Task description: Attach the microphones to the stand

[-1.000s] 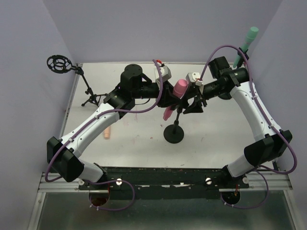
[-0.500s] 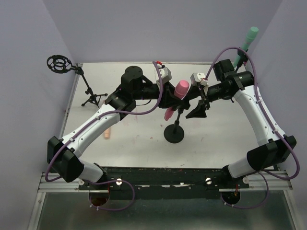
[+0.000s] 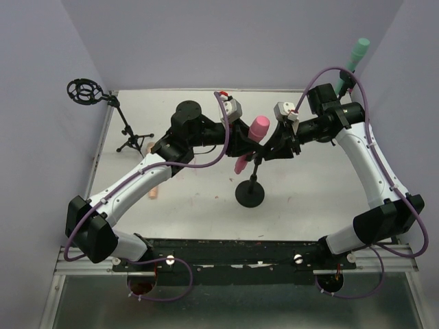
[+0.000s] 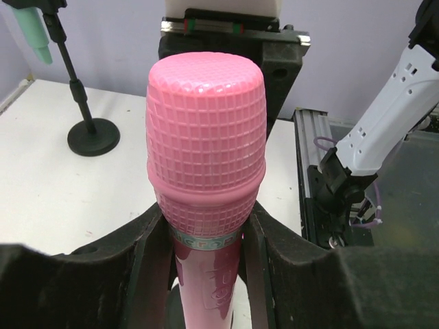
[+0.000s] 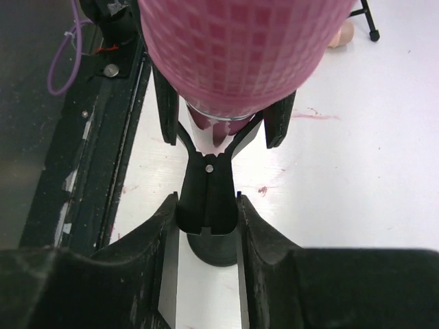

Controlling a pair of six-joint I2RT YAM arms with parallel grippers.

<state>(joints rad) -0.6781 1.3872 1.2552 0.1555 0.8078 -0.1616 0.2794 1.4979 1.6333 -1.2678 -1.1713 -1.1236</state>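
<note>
- Mid-table is where it's all happening: the right gripper [image 3: 278, 149] was hanging just off to the side of the centre stand [image 3: 250, 192] a moment ago with its jaws spread wide. Now it has swung in and pinched down on the stand's mic clip [image 5: 207, 195].
- From the right wrist view, both fingers [image 5: 154, 247] sit snug against the clip's black stem, with a narrow gap and nothing else between them. Looks like a real hold to me, though it only just closed.
- My read: it's bracing the clip so it won't twist away when the mic gets pushed in. So the seating step is set up, not finished.
- Left gripper [image 4: 206, 236] hasn't changed its grip. It's part-closed around the body of the pink microphone [image 4: 206, 157], just under the head.
- The pink mic's body, just below the head, sits right at the clip's prongs in the right wrist view. Can't tell if it's snapped in yet.
- Elsewhere: the green microphone [image 3: 357, 53] is already up on the back-right stand [image 4: 92, 137]. The peach microphone [image 3: 153, 191] lies on the table [image 3: 309, 199] near the left arm, and the back-left stand [image 3: 86, 91] has an empty holder.
</note>
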